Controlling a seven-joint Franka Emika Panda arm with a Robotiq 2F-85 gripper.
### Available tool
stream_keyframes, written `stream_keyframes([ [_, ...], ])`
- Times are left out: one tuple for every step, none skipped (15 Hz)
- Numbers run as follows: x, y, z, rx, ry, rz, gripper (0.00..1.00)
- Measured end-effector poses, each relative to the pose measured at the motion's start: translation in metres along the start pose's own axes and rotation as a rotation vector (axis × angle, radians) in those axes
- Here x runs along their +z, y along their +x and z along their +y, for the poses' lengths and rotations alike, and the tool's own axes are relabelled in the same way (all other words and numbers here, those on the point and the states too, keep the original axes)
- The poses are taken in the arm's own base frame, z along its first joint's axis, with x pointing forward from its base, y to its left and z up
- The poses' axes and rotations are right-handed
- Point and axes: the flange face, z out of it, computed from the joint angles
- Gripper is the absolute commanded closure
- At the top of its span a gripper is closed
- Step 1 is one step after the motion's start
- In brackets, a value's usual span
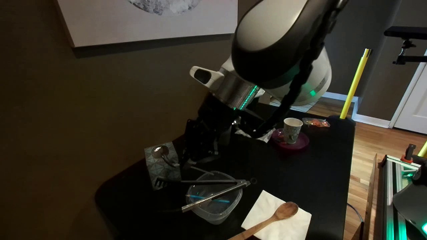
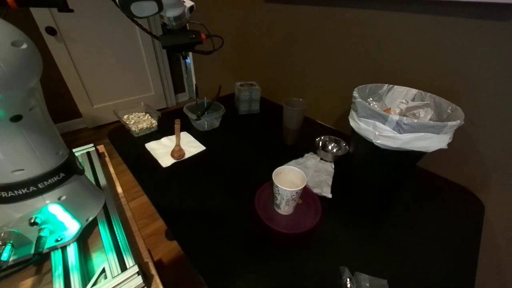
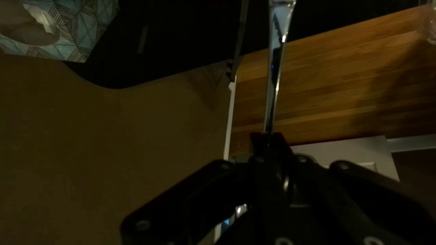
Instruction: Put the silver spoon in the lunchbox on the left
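The silver spoon [image 3: 278, 37], pinched by its shaft in the claw [image 3: 268, 136], is higher than the tissue box [image 2: 248, 98]; presumably light, stiff and slippery, it is best held firmly near mid-handle.

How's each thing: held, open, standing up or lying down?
Silver spoon: held
Pincer: shut on spoon
Wooden spoon: lying on napkin
Tongs: spread open
Tongs tub: open
Pale-bits tub: open
Paper cup: upright on plate
Tall cup: upright
Metal bowl: upright
Tissue box: upright
Bin: open, holding rubbish
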Motion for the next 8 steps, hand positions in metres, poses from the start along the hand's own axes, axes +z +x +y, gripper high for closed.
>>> stream_keyframes([
  [0.009, -0.002, 0.003, 0.012, 0.004, -0.005, 0.98],
  [0.017, -0.006, 0.007, 0.024, 0.008, -0.012, 0.98],
  [0.026, -0.01, 0.01, 0.036, 0.01, -0.02, 0.98],
  [0.035, -0.015, 0.014, 0.051, 0.01, -0.028, 0.98],
  [0.043, -0.021, 0.018, 0.068, 0.01, -0.038, 0.98],
  [0.052, -0.027, 0.021, 0.085, 0.012, -0.048, 0.91],
  [0.057, -0.031, 0.023, 0.091, 0.016, -0.054, 0.91],
  [0.058, -0.032, 0.023, 0.093, 0.017, -0.056, 0.91],
])
